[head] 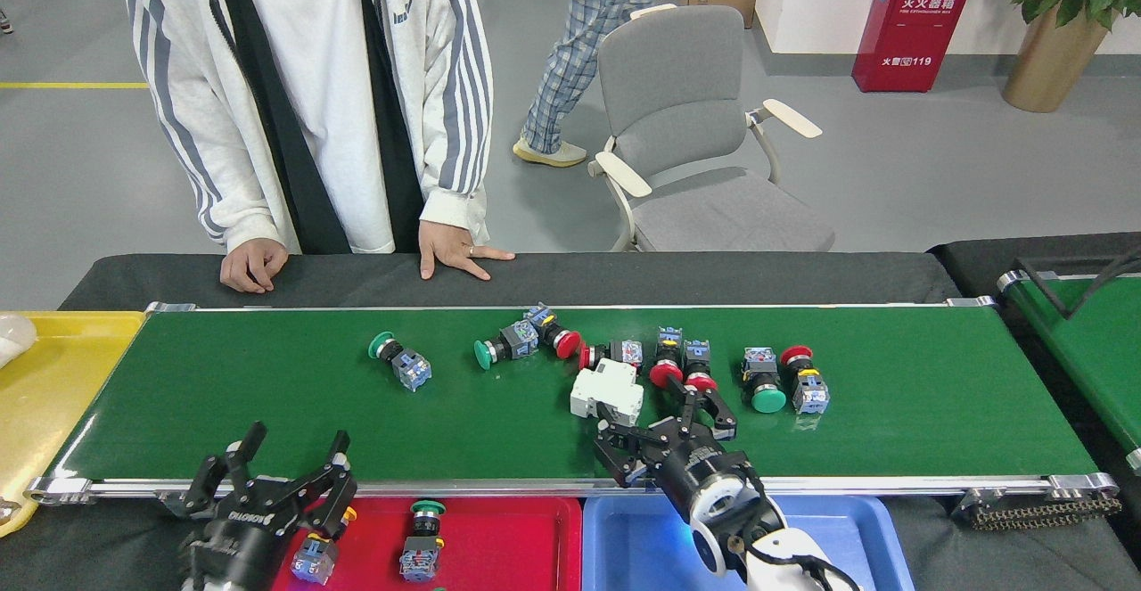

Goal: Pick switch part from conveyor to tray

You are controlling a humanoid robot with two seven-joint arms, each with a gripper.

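Head view was directed down onto the conveyor [267,395], a long dark-green belt with a silver frame. A loose row of switch parts was spread along its far half, from the middle toward the right end. Each part was seen as a short push-button unit: a round mushroom cap in red or green, a black collar, and a grey-and-blue contact block behind. One green-capped switch part [398,361] lay alone toward the left, tipped on its side. A white breaker block [607,391] lay near the middle of the belt, and a pair of red-capped switch parts [682,362] lay just to its right, touching each other.

The right gripper [667,411] was held over the near half of the belt with its jaws spread apart, one finger close to the white block and the other close to the red-capped pair; nothing was gripped. The left gripper [290,462] was held at the near edge of the belt, above the red tray [508,537], its fingers also spread and empty.

Two switch parts lay in the red tray, one green-capped [421,542]. A blue tray [642,542] was set beside it. A person's hands [455,252] were rested on the far black edge.
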